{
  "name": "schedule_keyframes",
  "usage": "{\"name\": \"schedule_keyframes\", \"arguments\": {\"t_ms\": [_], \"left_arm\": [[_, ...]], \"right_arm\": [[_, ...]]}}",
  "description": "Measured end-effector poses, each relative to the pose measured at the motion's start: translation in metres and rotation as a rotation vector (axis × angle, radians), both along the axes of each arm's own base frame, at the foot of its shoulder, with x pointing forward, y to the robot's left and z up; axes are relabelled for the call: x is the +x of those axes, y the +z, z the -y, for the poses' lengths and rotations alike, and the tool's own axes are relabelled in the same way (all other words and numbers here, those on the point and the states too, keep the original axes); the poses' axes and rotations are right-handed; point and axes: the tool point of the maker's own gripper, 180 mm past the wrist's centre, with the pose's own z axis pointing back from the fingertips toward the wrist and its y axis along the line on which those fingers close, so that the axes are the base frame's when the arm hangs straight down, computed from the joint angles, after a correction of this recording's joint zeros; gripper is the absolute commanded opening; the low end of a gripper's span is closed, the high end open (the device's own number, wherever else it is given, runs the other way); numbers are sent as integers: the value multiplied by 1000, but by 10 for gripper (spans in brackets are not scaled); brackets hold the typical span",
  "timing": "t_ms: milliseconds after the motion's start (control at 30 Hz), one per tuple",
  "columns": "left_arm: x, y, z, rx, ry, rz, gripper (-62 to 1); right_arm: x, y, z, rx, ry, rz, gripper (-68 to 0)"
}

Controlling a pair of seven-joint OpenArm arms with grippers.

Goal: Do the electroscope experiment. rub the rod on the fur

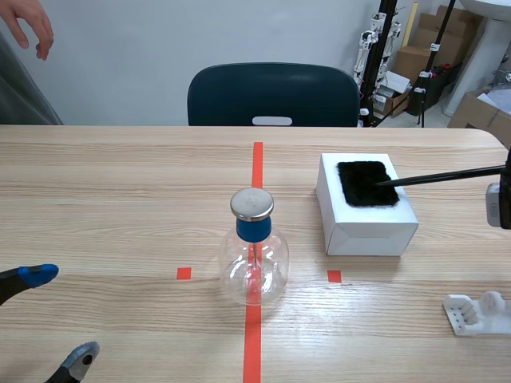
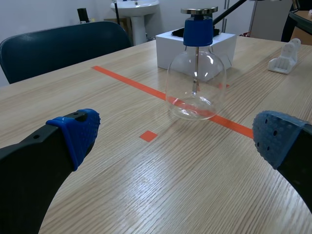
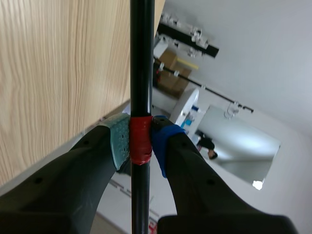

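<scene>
Hanging low over the table [image 1: 120,175] at the left, left claw [image 1: 60,313], spread wide, gripping nothing. At the middle, upright on the red tape line [image 1: 254,335], a glass flask [image 1: 254,267] with blue stopper [image 1: 253,229] and metal disc [image 1: 252,203] on top, a thin metal stem [image 2: 196,68] inside. Further right, a white box [image 1: 367,231] topped with black fur [image 1: 367,183]. Then right claw [image 3: 141,141], clamped on a black rod [image 1: 447,175] at its red band [image 3: 140,146], rod tip touching the fur.

the left arm [image 1: 9,284] lies low at the near left; the left gripper [image 1: 57,315] sits level, fingers spread wide, nothing between the pads [image 2: 78,130]; the right arm [image 1: 500,201] comes in at the right edge, held higher; the right gripper [image 3: 141,142] is clamped on the rod [image 3: 142,58]
</scene>
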Motion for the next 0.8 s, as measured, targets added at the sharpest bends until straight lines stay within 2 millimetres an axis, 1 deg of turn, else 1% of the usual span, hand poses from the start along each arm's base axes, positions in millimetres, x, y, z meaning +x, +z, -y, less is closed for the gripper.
{"name": "schedule_keyframes", "arguments": {"t_ms": [67, 167, 200, 300, 367, 433, 533, 600, 633, 733, 800], "left_arm": [[0, 0, 0, 0, 0, 0, 14], [0, 0, 0, 0, 0, 0, 14], [0, 0, 0, 0, 0, 0, 14], [0, 0, 0, 0, 0, 1, 14], [0, 0, 0, 0, 0, 0, 14], [0, 0, 0, 0, 0, 0, 14], [0, 0, 0, 0, 0, 0, 14], [0, 0, 0, 0, 0, 1, 14], [0, 0, 0, 0, 0, 0, 14], [0, 0, 0, 0, 0, 0, 14], [0, 0, 0, 0, 0, 0, 14]], "right_arm": [[-1, -2, -10, 21, 43, -9, -673], [-1, -4, -15, 23, 44, -4, -673], [0, -4, -13, 19, 28, 0, -673], [2, 0, 4, -22, -64, 30, -673], [2, 0, 7, -29, -73, 32, -673], [2, -1, 2, -15, -43, 21, -674], [-2, -6, -19, 31, 61, -11, -673], [-2, -5, -23, 34, 80, -11, -673], [-1, -4, -21, 29, 70, -5, -673], [2, 0, -7, -8, 2, 18, -673], [3, 3, 1, -50, -7, 23, -673]]}}
